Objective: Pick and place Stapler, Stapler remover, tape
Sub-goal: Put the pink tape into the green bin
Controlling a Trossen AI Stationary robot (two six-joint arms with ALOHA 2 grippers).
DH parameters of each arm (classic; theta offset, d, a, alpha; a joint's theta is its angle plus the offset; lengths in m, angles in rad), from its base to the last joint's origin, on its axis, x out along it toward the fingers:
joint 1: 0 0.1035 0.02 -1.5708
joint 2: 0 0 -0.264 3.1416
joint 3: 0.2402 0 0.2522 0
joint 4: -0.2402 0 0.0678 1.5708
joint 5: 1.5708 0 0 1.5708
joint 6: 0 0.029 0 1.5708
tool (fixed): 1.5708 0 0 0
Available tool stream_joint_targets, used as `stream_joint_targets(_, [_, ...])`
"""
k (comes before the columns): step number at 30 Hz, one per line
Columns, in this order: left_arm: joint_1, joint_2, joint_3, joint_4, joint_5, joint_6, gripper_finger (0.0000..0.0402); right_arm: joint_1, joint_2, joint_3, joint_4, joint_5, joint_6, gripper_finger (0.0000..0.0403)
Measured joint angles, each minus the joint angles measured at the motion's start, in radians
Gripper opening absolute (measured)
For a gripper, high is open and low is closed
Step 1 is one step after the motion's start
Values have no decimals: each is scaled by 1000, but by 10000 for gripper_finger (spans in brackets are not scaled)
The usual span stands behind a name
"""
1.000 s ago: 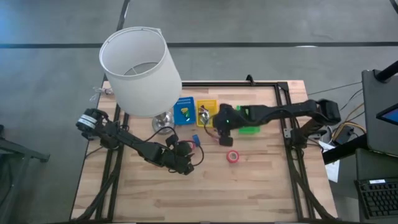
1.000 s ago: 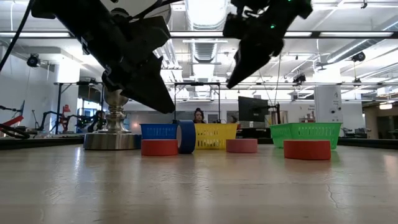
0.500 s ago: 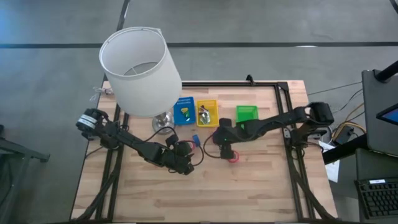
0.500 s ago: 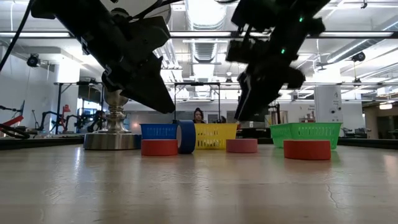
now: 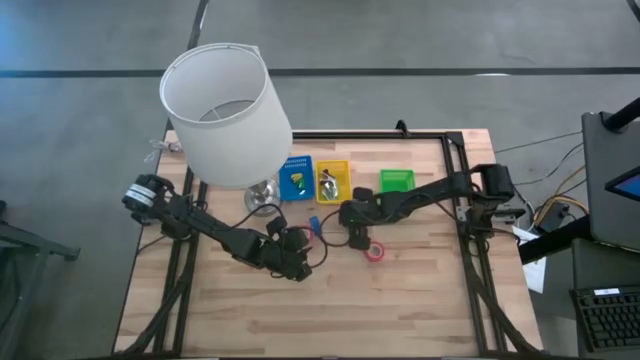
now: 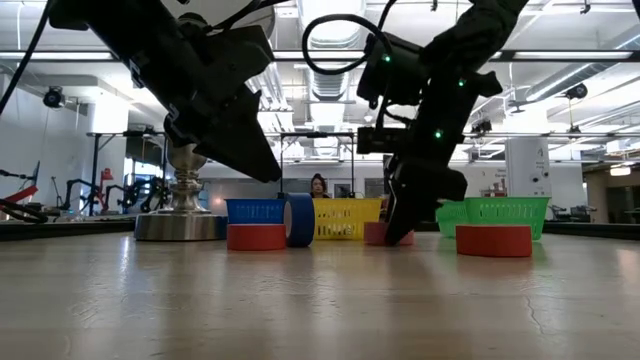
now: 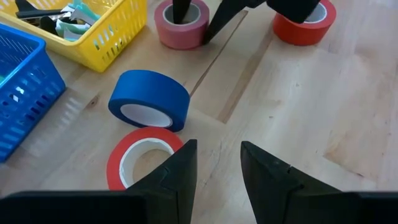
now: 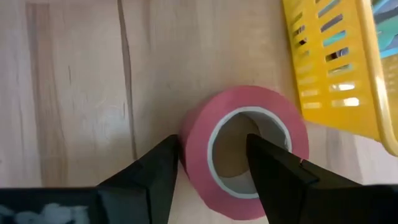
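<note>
Three tape rolls lie flat on the table: a pink one (image 8: 245,155), a red one (image 5: 375,252) and another red one (image 7: 143,163). My right gripper (image 8: 214,152) is down at the pink roll, open. One finger (image 7: 181,9) stands inside its hole and the other (image 7: 217,23) outside its wall. My left gripper (image 7: 217,152) hangs open above the nearer red roll, holding nothing. A silvery piece, the stapler remover (image 5: 327,184), lies in the yellow tray (image 5: 340,170). I cannot pick out the stapler.
A blue tape roll (image 7: 149,99) stands on its edge between the red roll and the pink one. A blue tray (image 5: 296,165), the yellow tray and a green tray (image 5: 396,180) sit along the far side. A lamp with a large white shade (image 5: 225,110) stands at the far left.
My right gripper has come down from higher up toward the table's near edge and now stands over the pink roll's wall, tipped more steeply downward. The green tray now shows uncovered.
</note>
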State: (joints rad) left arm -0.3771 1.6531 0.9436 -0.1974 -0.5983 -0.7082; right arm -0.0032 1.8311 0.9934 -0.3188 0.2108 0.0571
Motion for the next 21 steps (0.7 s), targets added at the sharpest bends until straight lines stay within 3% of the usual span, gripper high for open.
stream_joint_targets(6, [0,0,0,-1,-1,0,126,1,7,2,1,-2,-7,151])
stream_joint_targets(14, [0,0,0,-3,-1,-1,126,-1,-25,-2,-55,-6,23,50])
stream_joint_targets(21, [0,0,0,-4,-1,-5,126,5,-143,-2,-214,-255,58,35])
